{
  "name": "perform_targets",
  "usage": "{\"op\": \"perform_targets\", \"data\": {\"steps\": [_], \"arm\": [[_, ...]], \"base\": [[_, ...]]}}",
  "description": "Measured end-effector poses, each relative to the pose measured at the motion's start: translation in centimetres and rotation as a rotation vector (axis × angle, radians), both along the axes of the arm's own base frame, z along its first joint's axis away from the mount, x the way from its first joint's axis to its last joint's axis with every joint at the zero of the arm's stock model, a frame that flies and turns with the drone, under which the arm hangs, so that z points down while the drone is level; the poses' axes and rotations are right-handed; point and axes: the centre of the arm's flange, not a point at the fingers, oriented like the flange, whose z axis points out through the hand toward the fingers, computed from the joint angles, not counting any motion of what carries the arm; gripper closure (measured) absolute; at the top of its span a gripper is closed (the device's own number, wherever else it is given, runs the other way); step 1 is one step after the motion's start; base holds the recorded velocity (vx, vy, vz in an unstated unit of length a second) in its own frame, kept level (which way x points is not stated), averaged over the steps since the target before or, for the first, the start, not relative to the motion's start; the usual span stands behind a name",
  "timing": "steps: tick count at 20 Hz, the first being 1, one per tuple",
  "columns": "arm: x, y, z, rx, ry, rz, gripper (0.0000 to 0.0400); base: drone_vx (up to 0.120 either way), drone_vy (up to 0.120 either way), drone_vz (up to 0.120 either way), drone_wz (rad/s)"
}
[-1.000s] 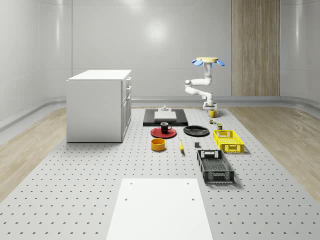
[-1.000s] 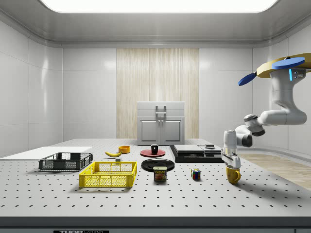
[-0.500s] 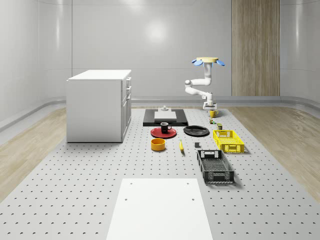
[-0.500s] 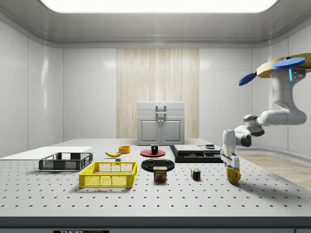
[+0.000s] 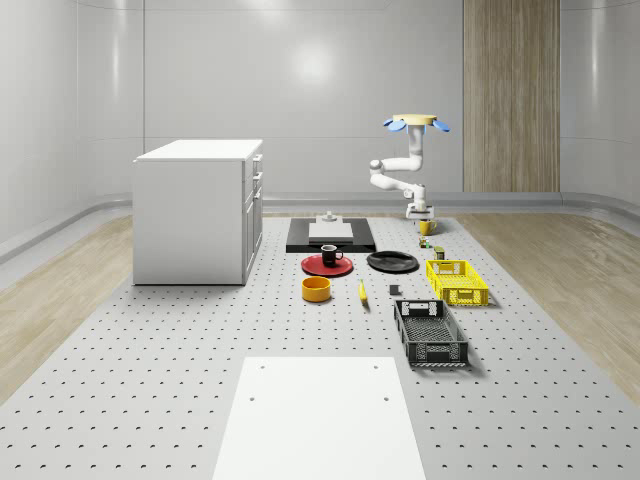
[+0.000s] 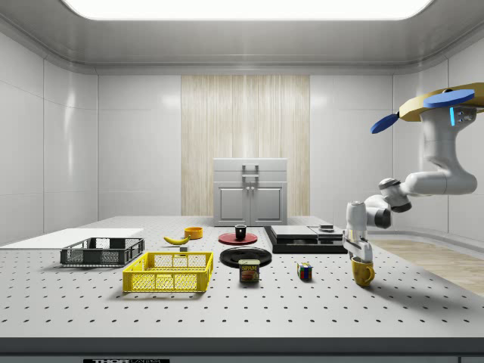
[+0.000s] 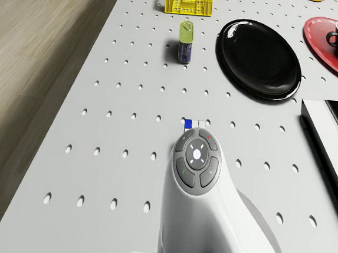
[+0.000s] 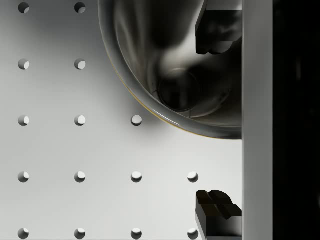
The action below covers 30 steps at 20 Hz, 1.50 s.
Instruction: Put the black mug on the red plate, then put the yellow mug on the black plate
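Two mugs matter here, listed with the rest from the side view's left to its right across the worktop (image 6: 227,318).

- White sheet (image 6: 72,236) lies flat at the worktop's end edge.
- Black basket (image 6: 102,251) sits just beside the sheet.
- Banana (image 6: 176,240) and orange bowl (image 6: 193,232) sit close together, further back.
- Yellow basket (image 6: 168,272) is nearer the front edge.
- Grey cabinet (image 6: 250,193) stands at the back edge.
- Red plate (image 6: 227,239) has the black mug (image 6: 240,232) standing upright on it, handle out to one side.
- Black plate (image 6: 246,255) is just in front of the red plate and carries nothing.
- Can (image 6: 249,271) stands upright, just in front of the black plate.
- Small coloured cube (image 6: 305,271) is near the can, apart from it.
- Flat black slab (image 6: 302,240) lies behind the cube with a small item on top, too small to name.
- Yellow mug (image 6: 363,272) stands upright on the worktop toward the other end edge, well apart from the black plate.

My gripper (image 6: 358,255) points straight down, right at the yellow mug's rim. In the wrist view my fingers (image 8: 216,30) are spread wide and not clamped. One is over the mug's inside, the other is outside over bare worktop, and the rim runs between them. I can't tell whether either touches the wall.

My arm (image 6: 423,181) bends down from my drone (image 6: 435,106). The drone hovers in the air above that end of the worktop, higher than the mug and further toward the end edge.
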Motion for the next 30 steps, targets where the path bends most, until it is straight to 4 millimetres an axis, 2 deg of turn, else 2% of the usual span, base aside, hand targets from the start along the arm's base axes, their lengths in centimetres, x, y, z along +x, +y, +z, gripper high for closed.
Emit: {"op": "perform_targets", "data": {"steps": [3,4,6,8,11,17,19,24,30], "arm": [[0.0,0.0,-0.1,0.000,0.000,0.000,0.0000],[0.0,0.0,-0.1,0.000,0.000,0.000,0.0064],[0.0,0.0,-0.1,0.000,0.000,0.000,0.0153],[0.0,0.0,-0.1,0.000,0.000,0.000,0.0207],[0.0,0.0,-0.1,0.000,0.000,0.000,0.0251],[0.0,0.0,-0.3,0.000,0.000,0.000,0.0281],[0.0,0.0,-0.8,0.000,0.000,0.000,0.0285],[0.0,0.0,-2.7,0.000,0.000,0.000,0.0288],[0.0,0.0,-4.4,0.000,0.000,0.000,0.0290]], "base": [[0.000,0.000,0.000,0.000],[0.000,0.000,0.000,0.000],[0.000,0.000,0.000,0.000],[0.000,0.000,0.000,0.000],[0.000,0.000,0.000,0.000],[0.000,0.000,0.000,0.000],[0.000,0.000,0.000,0.000],[0.000,-0.008,0.112,0.000],[0.113,-0.120,0.093,0.000]]}}
